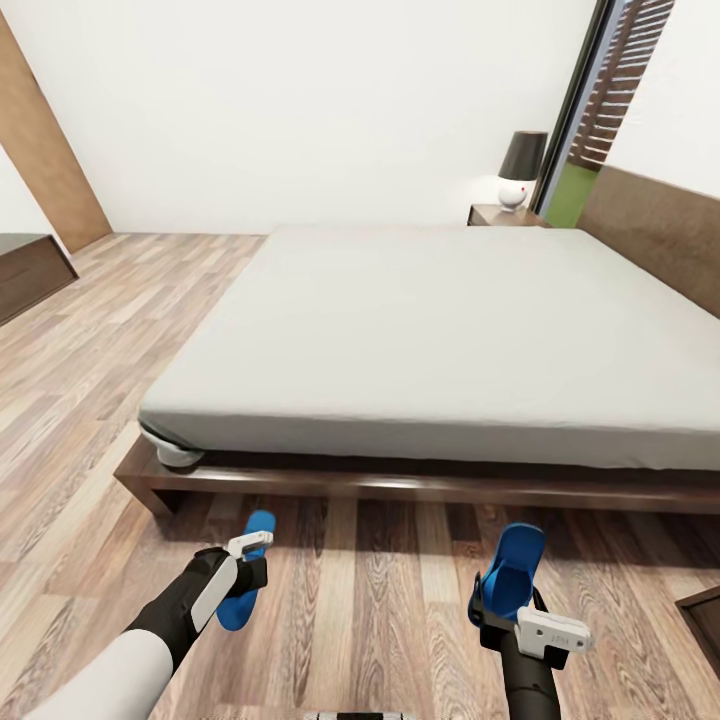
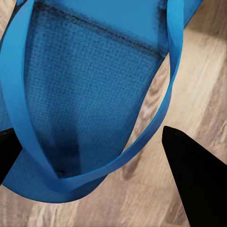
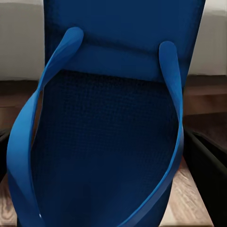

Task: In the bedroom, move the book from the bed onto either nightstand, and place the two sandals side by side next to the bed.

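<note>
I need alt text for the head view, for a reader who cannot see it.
Each gripper, left and right, holds a blue sandal over the wood floor, beside the bed; a lamp stands on the far nightstand.

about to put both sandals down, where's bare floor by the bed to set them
Bare wood floor runs along the bed frame, between the left sandal and the right sandal, each at a gripper. More bare planks lie left of the bed toward the sideboard. It is tighter at the right edge, beside a dark cabinet corner.
</note>
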Controlling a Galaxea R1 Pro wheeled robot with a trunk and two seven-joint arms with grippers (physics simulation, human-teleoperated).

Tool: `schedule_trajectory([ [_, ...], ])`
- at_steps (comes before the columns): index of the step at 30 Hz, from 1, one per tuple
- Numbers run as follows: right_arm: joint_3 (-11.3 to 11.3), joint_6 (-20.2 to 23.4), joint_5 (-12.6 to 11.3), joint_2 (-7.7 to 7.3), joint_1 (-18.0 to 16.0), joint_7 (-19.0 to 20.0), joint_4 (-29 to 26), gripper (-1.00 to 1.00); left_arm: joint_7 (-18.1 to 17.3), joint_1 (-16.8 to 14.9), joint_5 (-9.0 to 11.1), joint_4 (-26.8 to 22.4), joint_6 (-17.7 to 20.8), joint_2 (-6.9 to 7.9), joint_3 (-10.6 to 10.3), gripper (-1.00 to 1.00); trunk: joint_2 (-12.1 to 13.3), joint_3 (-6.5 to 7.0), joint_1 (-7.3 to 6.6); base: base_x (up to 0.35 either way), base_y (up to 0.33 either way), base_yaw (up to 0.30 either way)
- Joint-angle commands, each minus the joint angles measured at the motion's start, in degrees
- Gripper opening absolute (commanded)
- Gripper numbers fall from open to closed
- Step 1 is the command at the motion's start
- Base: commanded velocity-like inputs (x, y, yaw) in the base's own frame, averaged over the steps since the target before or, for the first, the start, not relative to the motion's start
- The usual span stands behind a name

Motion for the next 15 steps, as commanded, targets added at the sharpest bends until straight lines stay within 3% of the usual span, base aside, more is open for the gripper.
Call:
schedule_trajectory([
  [1,0.0,0.0,0.4,0.01,0.0,-0.3,0.0,-1.0,0.6,0.0,0.6,-0.1,0.1,0.08,-0.4,-1.0,-0.4,-0.31,0.22,0.0,0.0,0.0],
  [15,0.0,0.1,0.5,0.01,0.0,-0.3,0.1,-1.0,0.5,0.0,0.6,-0.2,0.1,0.08,-0.4,-1.0,-6.0,-4.06,3.29,0.0,0.0,0.0],
])
